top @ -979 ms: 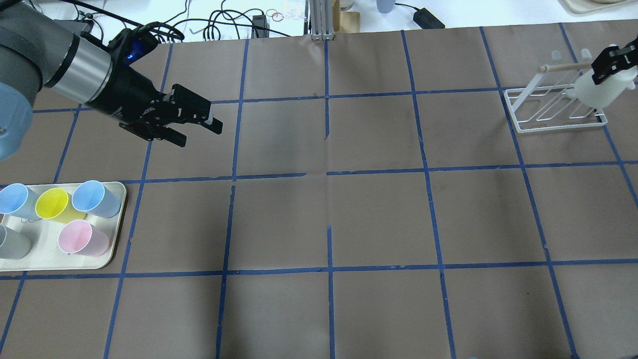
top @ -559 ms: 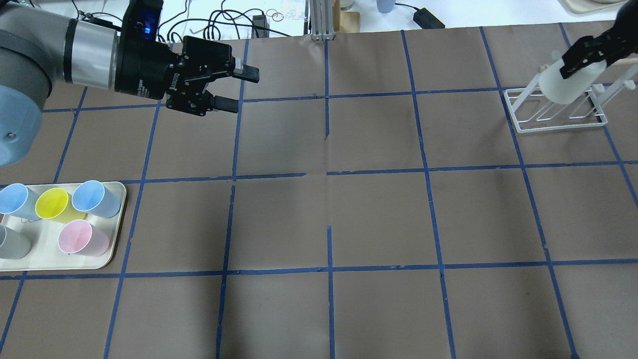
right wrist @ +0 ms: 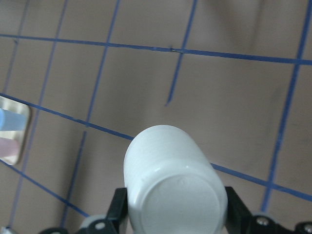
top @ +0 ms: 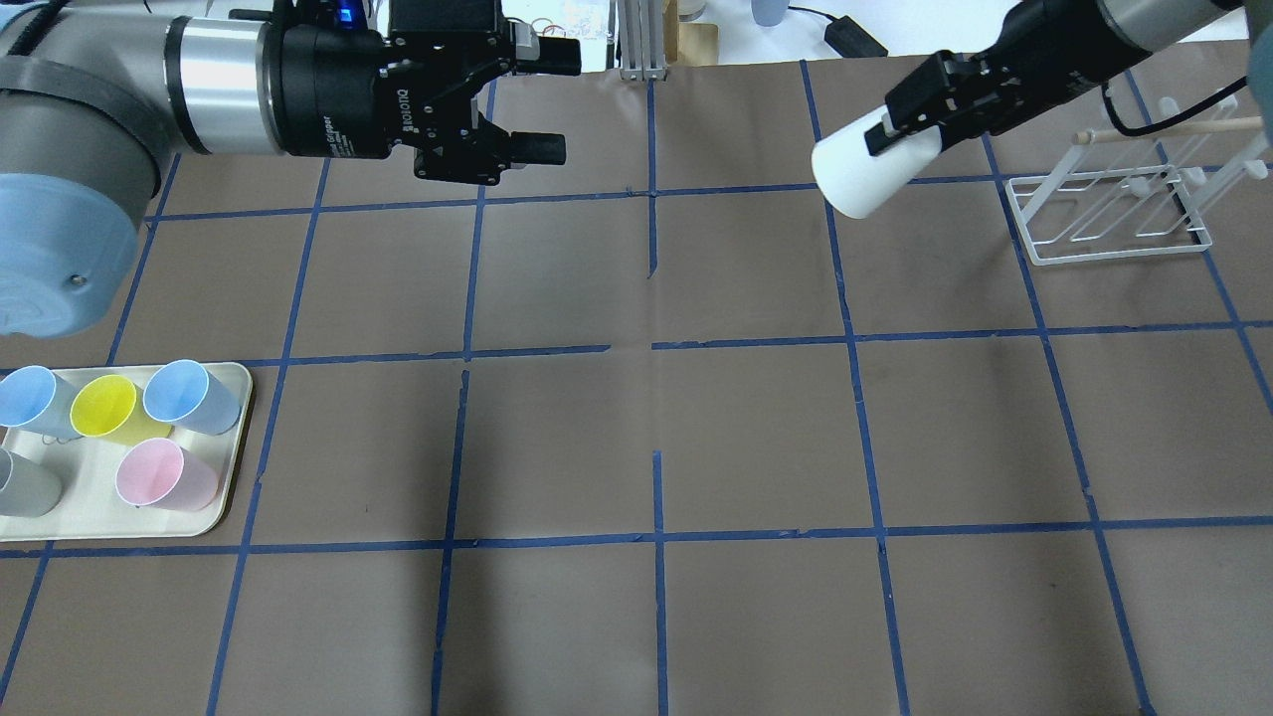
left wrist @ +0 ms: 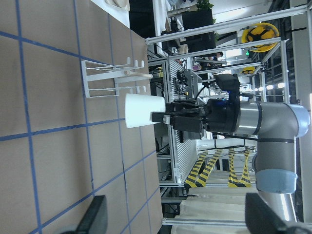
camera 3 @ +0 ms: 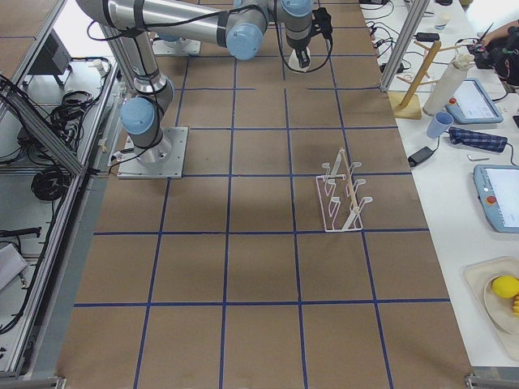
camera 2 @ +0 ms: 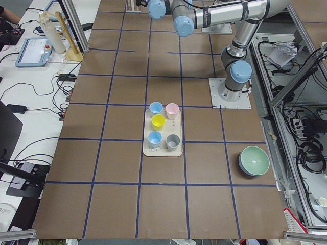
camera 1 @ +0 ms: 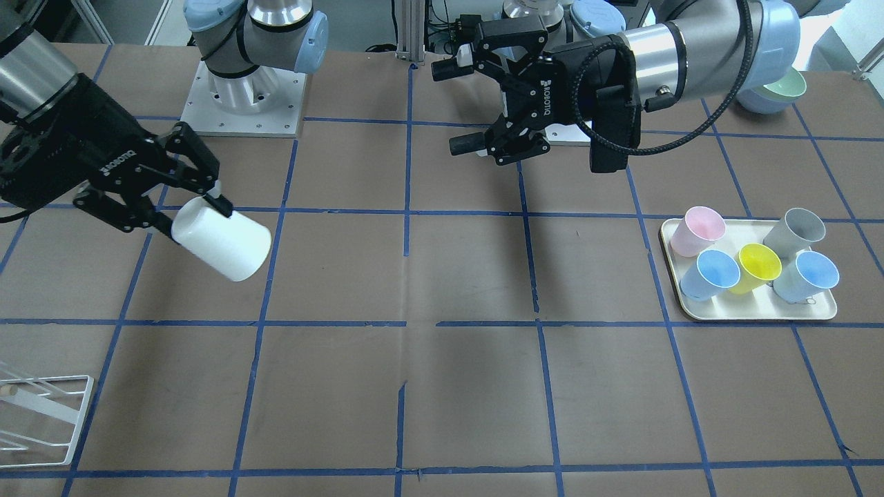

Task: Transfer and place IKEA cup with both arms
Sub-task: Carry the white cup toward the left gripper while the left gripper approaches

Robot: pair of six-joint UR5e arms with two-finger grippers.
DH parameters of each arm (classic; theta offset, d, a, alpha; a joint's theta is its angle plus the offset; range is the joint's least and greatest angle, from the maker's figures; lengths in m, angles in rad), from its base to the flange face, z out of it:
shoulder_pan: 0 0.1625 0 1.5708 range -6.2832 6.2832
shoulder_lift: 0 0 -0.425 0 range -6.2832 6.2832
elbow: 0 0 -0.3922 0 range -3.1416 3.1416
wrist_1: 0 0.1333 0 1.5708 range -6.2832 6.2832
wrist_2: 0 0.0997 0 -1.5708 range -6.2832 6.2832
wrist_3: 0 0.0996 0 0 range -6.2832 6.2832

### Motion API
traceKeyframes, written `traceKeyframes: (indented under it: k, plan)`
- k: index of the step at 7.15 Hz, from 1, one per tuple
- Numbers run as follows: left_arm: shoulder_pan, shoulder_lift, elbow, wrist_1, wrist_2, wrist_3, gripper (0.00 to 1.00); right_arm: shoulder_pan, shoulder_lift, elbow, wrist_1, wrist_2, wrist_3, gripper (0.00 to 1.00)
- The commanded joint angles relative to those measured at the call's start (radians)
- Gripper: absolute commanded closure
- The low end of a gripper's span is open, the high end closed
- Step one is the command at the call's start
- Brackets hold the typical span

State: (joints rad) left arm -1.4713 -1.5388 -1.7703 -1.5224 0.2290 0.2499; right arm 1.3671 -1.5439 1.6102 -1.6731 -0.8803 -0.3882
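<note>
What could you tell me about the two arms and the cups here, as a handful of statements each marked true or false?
1. The right tool grips the white cup. True.
2. The white cup stands upright. False: it is held in the air, tipped sideways.
3. The left tool is open and holds nothing. True.
4. The yellow cup sits on the tray. True.
5. The wire rack has a cup hanging on it. False: no cup is on the wire rack.
</note>
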Motion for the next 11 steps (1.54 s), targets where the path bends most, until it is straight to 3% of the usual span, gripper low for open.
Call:
traceKeyframes:
  k: [1, 3, 6, 8, 11]
  plan:
    - [-0.014, 0.011, 0.000, 0.001, -0.040, -0.040, 0.00, 0.000, -0.004, 0.010, 0.099, 0.336, 0.092, 0.99]
    - [-0.014, 0.016, 0.000, 0.001, -0.053, -0.049, 0.00, -0.023, 0.002, 0.017, 0.266, 0.603, 0.091, 0.99]
    - [-0.014, 0.012, 0.003, 0.002, -0.054, -0.049, 0.00, -0.026, 0.004, 0.130, 0.360, 0.785, 0.077, 0.99]
    - [-0.012, -0.020, 0.014, 0.066, -0.115, -0.049, 0.00, -0.019, -0.002, 0.151, 0.368, 0.776, 0.083, 0.98]
    - [-0.010, -0.052, 0.018, 0.090, -0.114, -0.055, 0.00, 0.023, -0.013, 0.155, 0.366, 0.785, 0.152, 0.98]
